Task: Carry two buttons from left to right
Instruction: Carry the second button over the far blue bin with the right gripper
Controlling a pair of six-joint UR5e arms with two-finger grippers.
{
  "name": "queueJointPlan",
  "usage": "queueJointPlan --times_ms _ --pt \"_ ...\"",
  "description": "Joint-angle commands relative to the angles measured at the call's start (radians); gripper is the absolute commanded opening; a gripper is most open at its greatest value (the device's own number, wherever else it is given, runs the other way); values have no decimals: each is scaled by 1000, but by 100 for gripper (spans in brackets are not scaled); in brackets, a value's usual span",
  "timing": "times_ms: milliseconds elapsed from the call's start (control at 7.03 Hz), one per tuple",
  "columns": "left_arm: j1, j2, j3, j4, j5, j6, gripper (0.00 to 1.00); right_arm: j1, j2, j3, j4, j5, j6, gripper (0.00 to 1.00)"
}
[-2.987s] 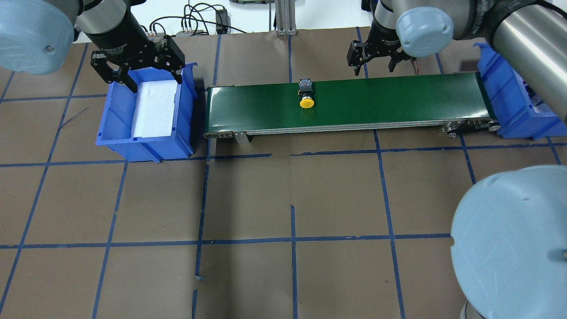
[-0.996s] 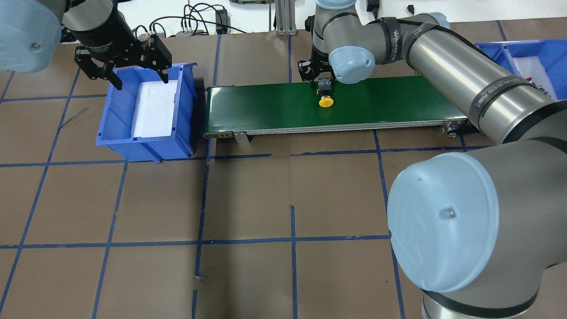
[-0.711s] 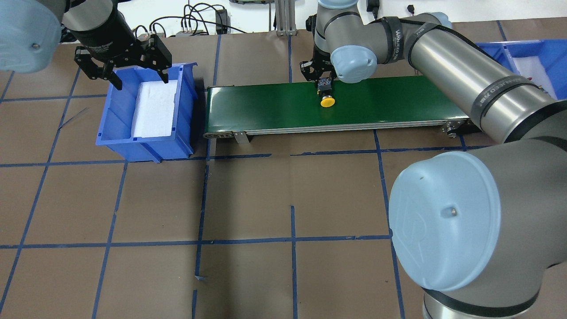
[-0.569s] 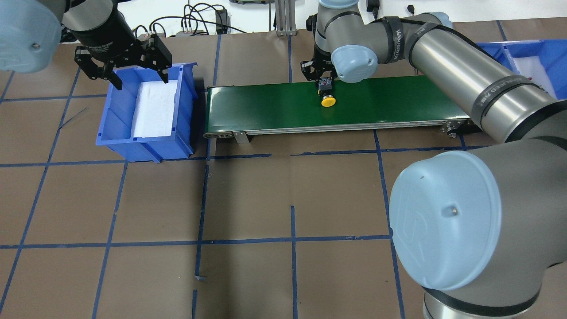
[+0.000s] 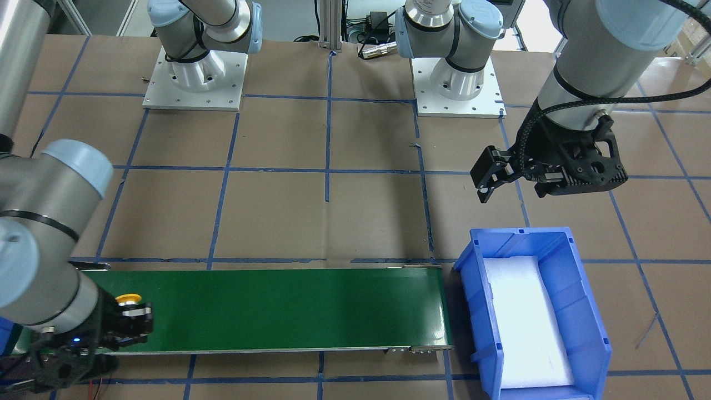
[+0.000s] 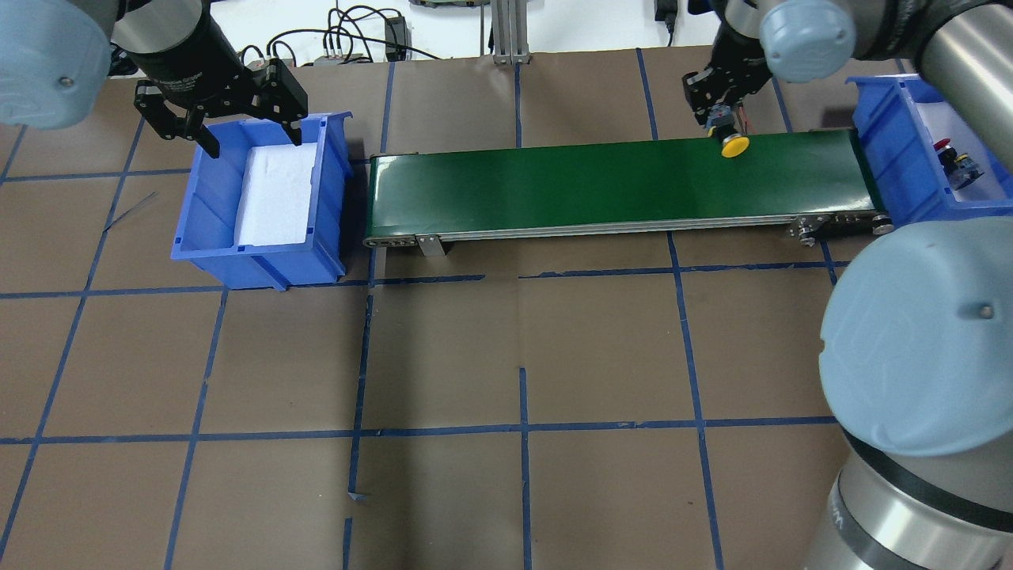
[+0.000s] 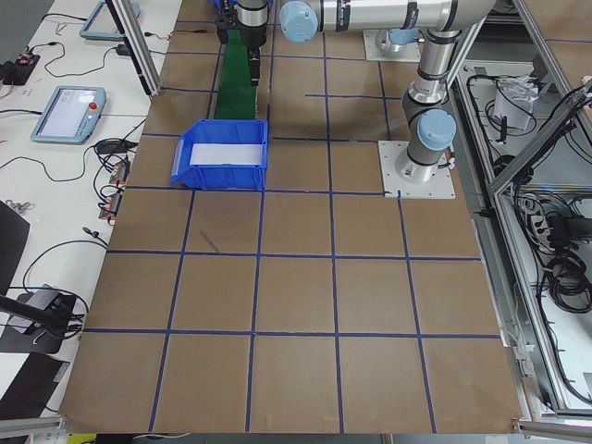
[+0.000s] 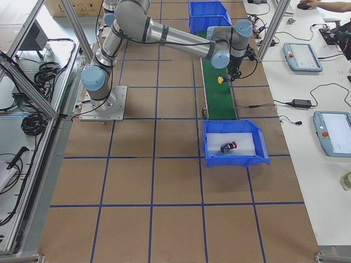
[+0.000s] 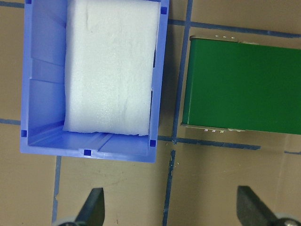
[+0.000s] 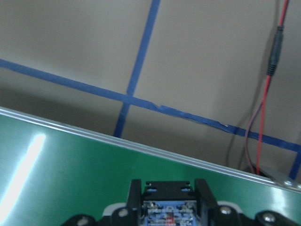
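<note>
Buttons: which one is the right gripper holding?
The yellow button, held over the green belt; the red button lies loose in the blue bin.

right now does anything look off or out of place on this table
Nothing really stands out. The yellow button is gripped in the right claw at the right end of the green belt; the red button lies tipped on its side on the foam in the right bin, which looks harmless.

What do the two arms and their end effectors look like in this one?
The left arm and right arm are silver-grey tubes with pale blue joint caps. A black braided cable runs along the left one. The left end effector and right end effector are black, two-fingered.
</note>
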Motion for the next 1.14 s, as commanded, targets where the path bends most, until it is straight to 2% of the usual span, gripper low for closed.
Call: queueJointPlan --times_ms 0,285,569,996 --pt "1 -4 8 1 4 2 100 -136 -25 4 43 0 -213 4" --pt "14 -1 2 2 2 5 100 -265 -26 -2 44 -8 -377 4" --pt "15 10 5 -8 8 10 100 -394 -11 -67 67 -6 -533 4" --pt "14 15 -7 -5 -7 6 100 -451 40 -154 92 -11 -605 4"
